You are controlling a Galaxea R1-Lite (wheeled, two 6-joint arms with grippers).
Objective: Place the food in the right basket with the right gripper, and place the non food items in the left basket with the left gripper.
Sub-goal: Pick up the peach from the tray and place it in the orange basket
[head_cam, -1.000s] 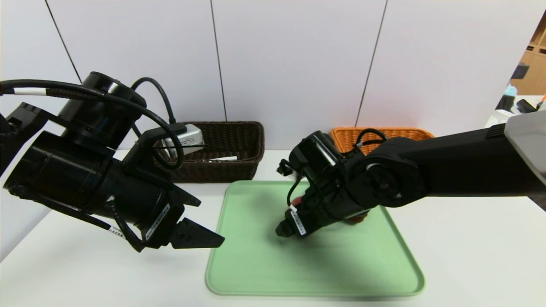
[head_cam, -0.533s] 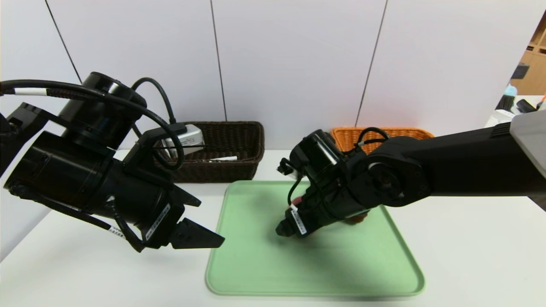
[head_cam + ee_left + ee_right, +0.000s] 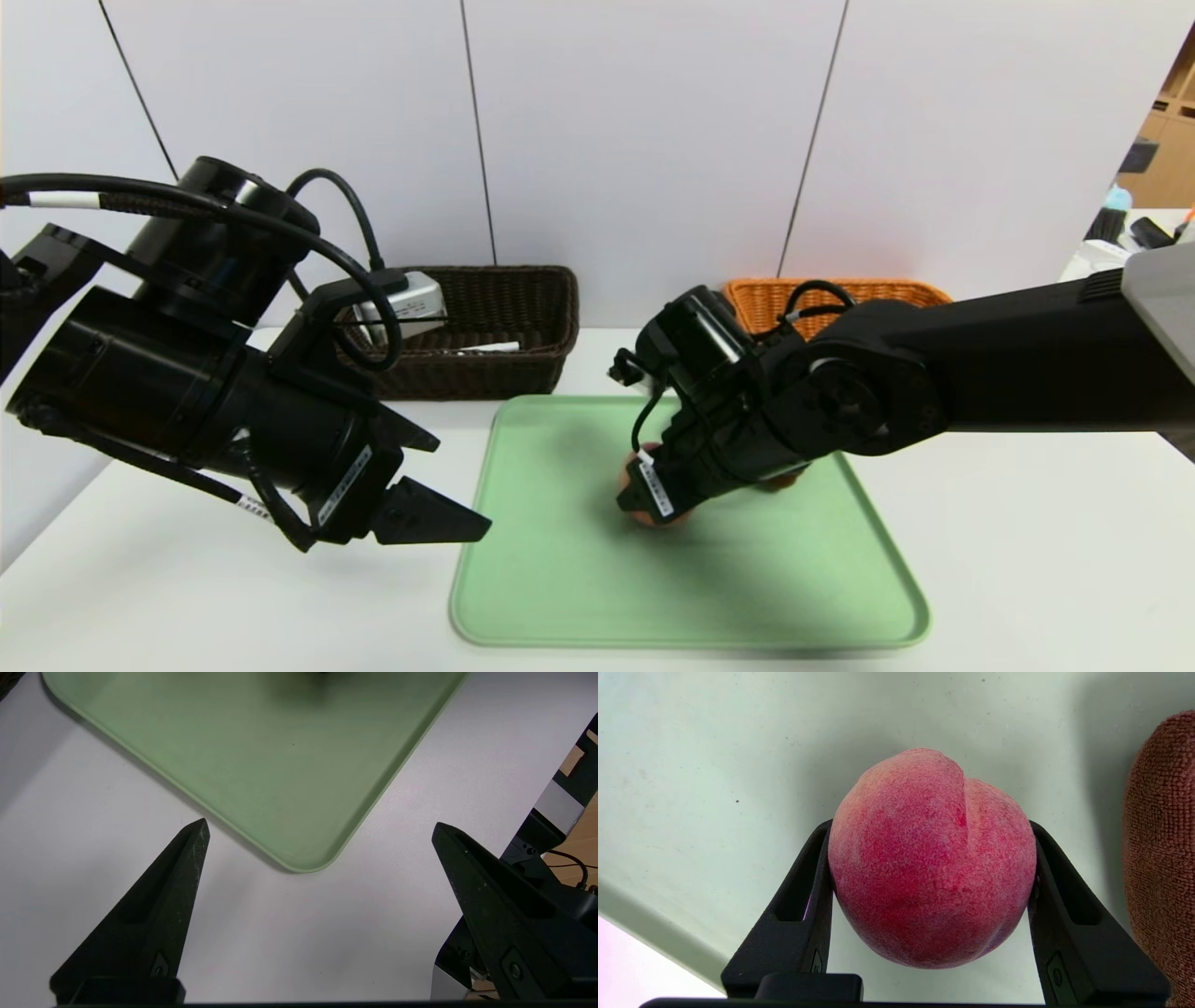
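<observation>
A white table [image 3: 1027, 560] fills the scene, backed by a pale panelled wall [image 3: 653, 140]; at the far right edge a strip of another room with wooden shelving shows. A light green tray [image 3: 747, 597] lies in the middle of the table, its near half bare, with open tabletop on both sides and in front of it. Against the wall stand two wicker baskets: a dark brown basket [image 3: 504, 373] on the left, just behind the tray's far left corner, with something pale lying inside, and an orange basket [image 3: 747, 297] on the right, partly hidden by the right arm.

The right arm reaches in from the right edge, bent at the elbow, its wrist angled down and leftward over the tray's middle. The right gripper [image 3: 931, 858] has its two black fingers pressed against either side of a red-pink peach [image 3: 931, 858], which sits on or just above the tray. A brown terry-cloth item [image 3: 1162, 858] lies on the tray just beside the peach.

The left arm hangs over the table left of the tray, pointing down toward the tray's near left corner. The left gripper [image 3: 320, 828] is spread wide and holds nothing.
</observation>
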